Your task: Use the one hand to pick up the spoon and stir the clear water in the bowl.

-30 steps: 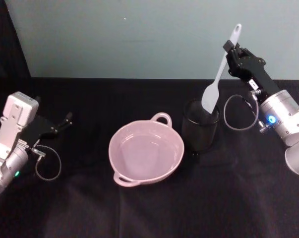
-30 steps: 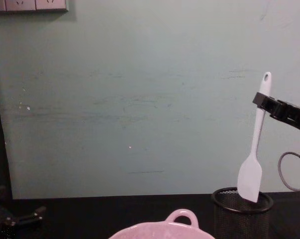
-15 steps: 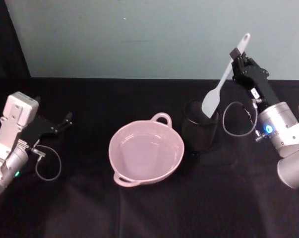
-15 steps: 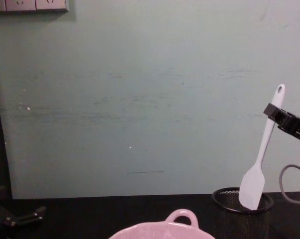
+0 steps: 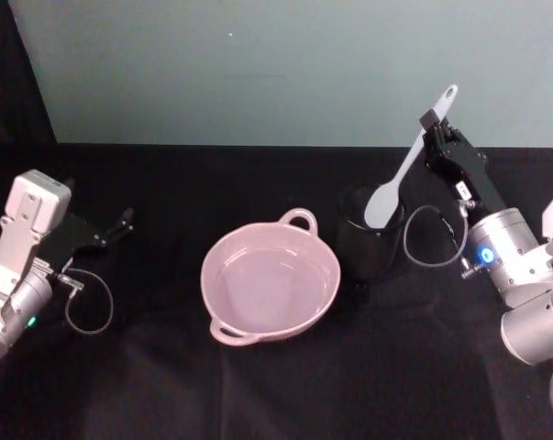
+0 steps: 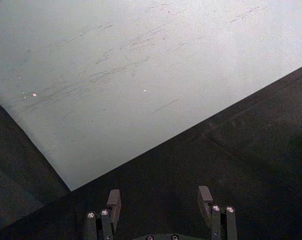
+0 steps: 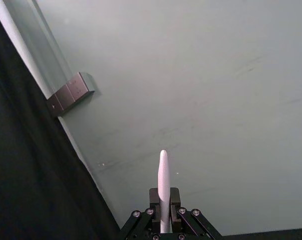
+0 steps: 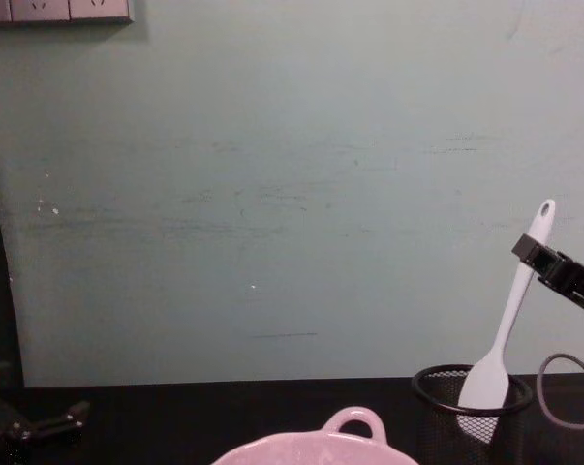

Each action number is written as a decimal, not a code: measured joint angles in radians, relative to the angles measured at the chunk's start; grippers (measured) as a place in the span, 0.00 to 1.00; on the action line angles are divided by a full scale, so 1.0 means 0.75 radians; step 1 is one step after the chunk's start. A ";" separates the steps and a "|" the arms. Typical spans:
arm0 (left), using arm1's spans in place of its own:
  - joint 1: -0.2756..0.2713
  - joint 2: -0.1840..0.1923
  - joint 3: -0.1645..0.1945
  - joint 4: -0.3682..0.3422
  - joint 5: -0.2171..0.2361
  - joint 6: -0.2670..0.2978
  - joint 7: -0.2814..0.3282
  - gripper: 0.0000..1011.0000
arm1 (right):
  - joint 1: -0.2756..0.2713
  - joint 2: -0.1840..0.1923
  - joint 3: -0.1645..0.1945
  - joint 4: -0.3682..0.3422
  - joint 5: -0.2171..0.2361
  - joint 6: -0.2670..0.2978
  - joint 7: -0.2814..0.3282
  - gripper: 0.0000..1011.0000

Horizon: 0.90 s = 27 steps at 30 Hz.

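R gripper (image 5: 429,126) is clamped on the spoon (image 5: 400,171) near the top of its handle, spoon tilted, blade dipped inside the black mesh cup (image 5: 370,240) just right of the pink bowl (image 5: 270,277). Bowl sits mid tabletop (image 5: 258,385) w/ clear water in it, not touching the cup. L gripper (image 6: 161,206) is parked at far left over the tabletop, fingers apart, holding nothing.
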<state>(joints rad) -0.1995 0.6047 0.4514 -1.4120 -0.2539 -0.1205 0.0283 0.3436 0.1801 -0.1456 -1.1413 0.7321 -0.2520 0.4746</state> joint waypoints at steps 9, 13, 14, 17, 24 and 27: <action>0.000 0.000 0.000 0.000 0.000 0.000 0.000 1.00 | -0.009 -0.010 -0.004 0.019 -0.002 0.016 -0.003 0.11; 0.000 0.000 0.000 0.000 0.000 0.000 0.000 1.00 | -0.008 -0.013 -0.004 0.033 -0.003 0.021 -0.003 0.11; 0.000 0.000 0.000 0.000 0.000 0.000 0.000 1.00 | -0.008 -0.014 -0.004 0.036 -0.003 0.023 -0.003 0.11; 0.000 0.000 0.000 0.000 0.000 0.000 0.000 1.00 | -0.005 -0.017 -0.003 0.050 0.000 0.029 0.000 0.11; 0.000 0.000 0.000 0.000 0.000 0.000 0.000 1.00 | 0.002 -0.017 -0.007 0.069 0.000 0.035 0.009 0.11; 0.000 0.000 0.000 0.000 0.000 0.000 0.000 1.00 | 0.005 -0.017 -0.010 0.075 -0.001 0.038 0.010 0.11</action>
<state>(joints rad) -0.1996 0.6047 0.4513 -1.4120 -0.2539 -0.1205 0.0283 0.3471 0.1677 -0.1527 -1.0848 0.7312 -0.2233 0.4823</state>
